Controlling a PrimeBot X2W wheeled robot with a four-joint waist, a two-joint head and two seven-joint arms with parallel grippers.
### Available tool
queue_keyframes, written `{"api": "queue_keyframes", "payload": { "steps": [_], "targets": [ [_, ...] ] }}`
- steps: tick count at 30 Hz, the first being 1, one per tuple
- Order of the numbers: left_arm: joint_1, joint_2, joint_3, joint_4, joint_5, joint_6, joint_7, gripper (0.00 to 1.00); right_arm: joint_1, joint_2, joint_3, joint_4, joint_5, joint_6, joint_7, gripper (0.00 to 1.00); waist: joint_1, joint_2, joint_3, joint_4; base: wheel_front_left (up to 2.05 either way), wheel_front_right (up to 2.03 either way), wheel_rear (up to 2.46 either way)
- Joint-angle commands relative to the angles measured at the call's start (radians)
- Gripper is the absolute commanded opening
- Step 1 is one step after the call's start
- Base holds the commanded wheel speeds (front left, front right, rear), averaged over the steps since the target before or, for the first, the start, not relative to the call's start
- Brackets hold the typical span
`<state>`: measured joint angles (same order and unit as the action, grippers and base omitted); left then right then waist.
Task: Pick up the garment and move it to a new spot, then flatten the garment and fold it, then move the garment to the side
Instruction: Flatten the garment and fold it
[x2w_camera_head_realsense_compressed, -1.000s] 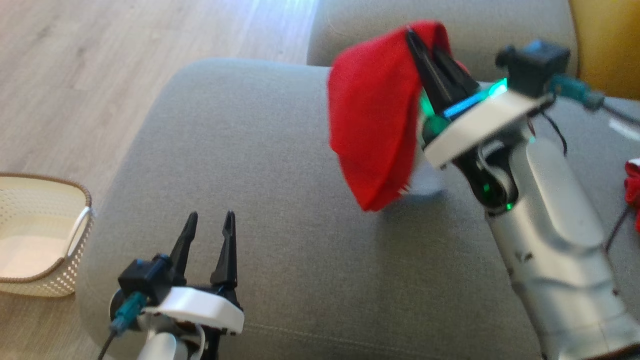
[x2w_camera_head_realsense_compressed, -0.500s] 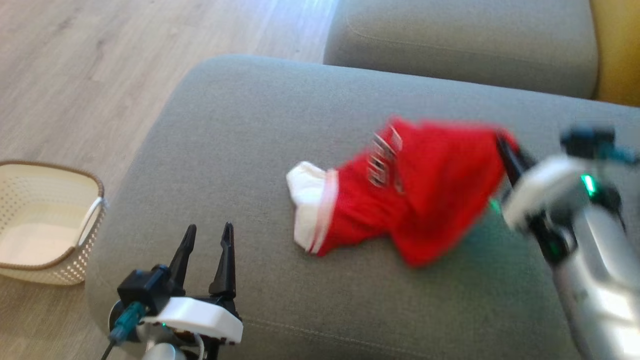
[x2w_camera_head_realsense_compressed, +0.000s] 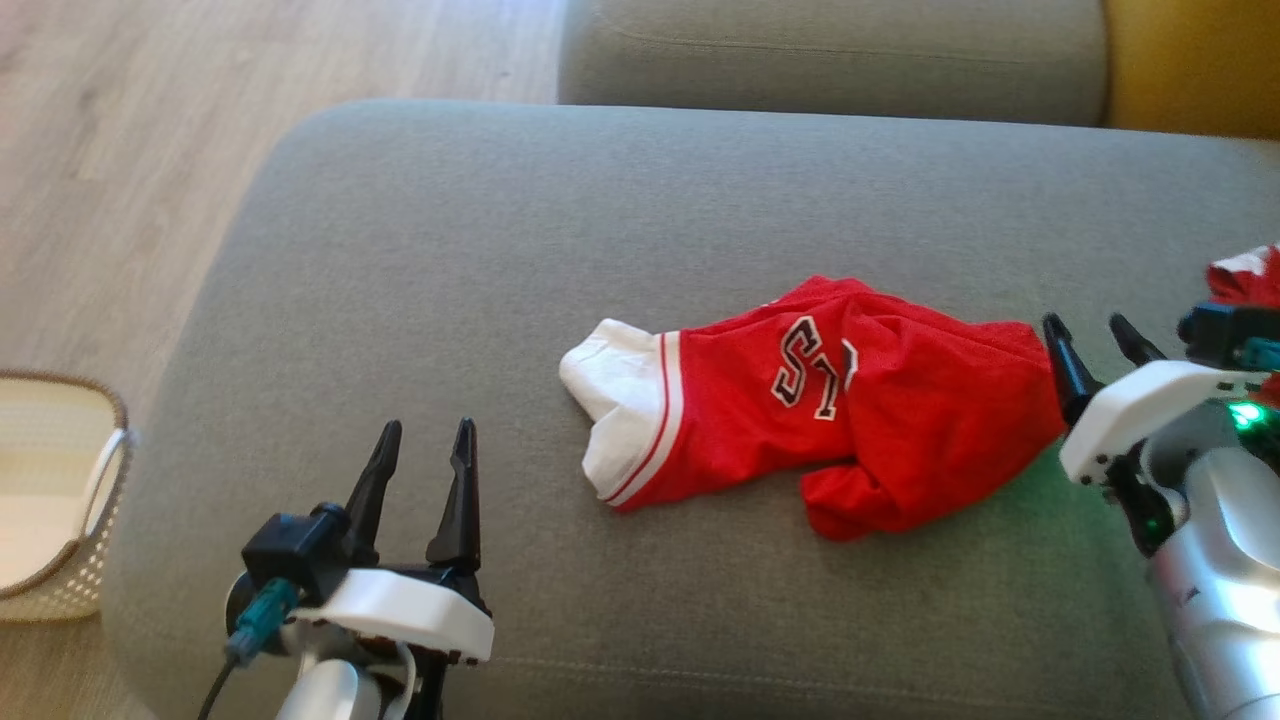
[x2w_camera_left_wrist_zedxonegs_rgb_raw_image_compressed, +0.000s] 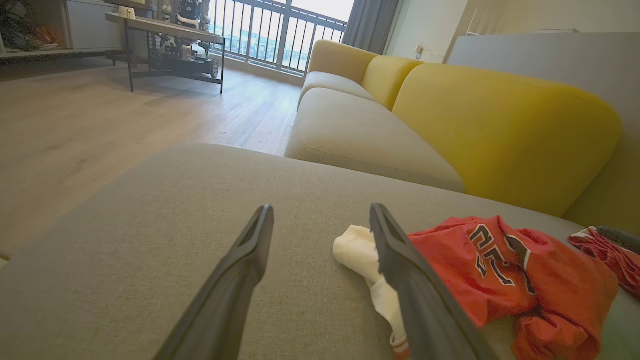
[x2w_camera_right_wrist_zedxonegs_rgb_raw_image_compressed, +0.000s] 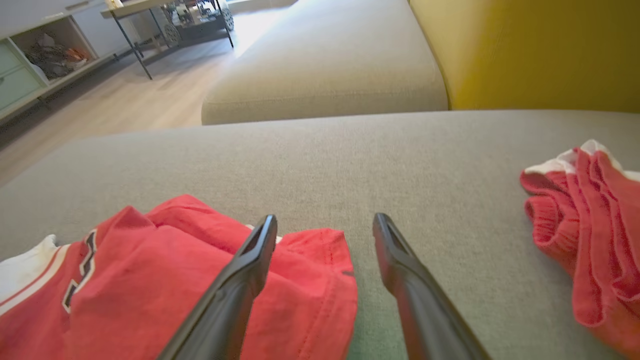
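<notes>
Red and crumpled, the garment (x2w_camera_head_realsense_compressed: 830, 420) lay in a heap on the grey cushion (x2w_camera_head_realsense_compressed: 450, 250), right at the tips of the right claw (x2w_camera_head_realsense_compressed: 1083, 322). That claw had its two fingers spread wide and was pinching nothing. In the right wrist view one finger lay over the edge of the cloth and the other over bare cushion. I could not tell if the finger was touching the cloth.

The left claw (x2w_camera_head_realsense_compressed: 429, 428) was spread wide too, and it held nothing. The garment was ahead of it and off to its right, a little way apart. The white end (x2w_camera_head_realsense_compressed: 615, 400) of the garment was the part nearest this claw.

I think the garment lay in the middle of the cushion because there was bare room all around it there. That made it a good spot to smooth it flat. It was not flat yet. It was bunched up, and one part was tucked under.

I think the claws were open because each one was near one end of the cloth. The right claw could take the red end and the left claw could take the white end. Then they could pull it straight.

Another red cloth (x2w_camera_head_realsense_compressed: 1240, 275) lay on the other side of the right claw, away from the garment. The claw would have to take care not to grab that one. A basket (x2w_camera_head_realsense_compressed: 60, 560) sat on the floor, far off to the left of the left claw.
</notes>
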<state>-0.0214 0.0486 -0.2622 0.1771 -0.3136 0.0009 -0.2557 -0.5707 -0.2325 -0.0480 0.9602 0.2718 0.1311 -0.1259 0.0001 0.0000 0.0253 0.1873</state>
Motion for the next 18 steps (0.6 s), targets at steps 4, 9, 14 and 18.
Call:
{"api": "queue_keyframes", "payload": {
  "steps": [4,9,14,18],
  "targets": [
    [-0.057,0.002,0.023,-0.036,-0.003,0.007,-0.006,1.0,-0.029,0.02,0.036,-0.09,-0.015,0.0,-0.05,1.0,-0.0001,0.0,-0.009,-0.043,0.0,0.0,0.0],
    [-0.066,0.002,0.024,-0.042,-0.007,0.012,-0.006,1.0,0.033,0.055,0.065,-0.249,0.009,0.0,-0.086,1.0,-0.0001,0.0,-0.025,-0.083,0.0,0.0,0.0],
    [-0.065,0.002,0.02,-0.034,-0.02,0.015,-0.006,1.0,0.178,0.088,0.074,-0.442,0.018,0.0,-0.097,1.0,-0.0001,0.0,-0.031,-0.117,0.0,0.0,0.0],
    [-0.066,0.002,0.015,-0.026,-0.024,0.018,-0.006,1.0,0.3,0.122,0.068,-0.581,-0.006,0.0,-0.087,1.0,-0.0001,0.0,-0.025,-0.142,0.0,0.0,0.0]
  ]
}}
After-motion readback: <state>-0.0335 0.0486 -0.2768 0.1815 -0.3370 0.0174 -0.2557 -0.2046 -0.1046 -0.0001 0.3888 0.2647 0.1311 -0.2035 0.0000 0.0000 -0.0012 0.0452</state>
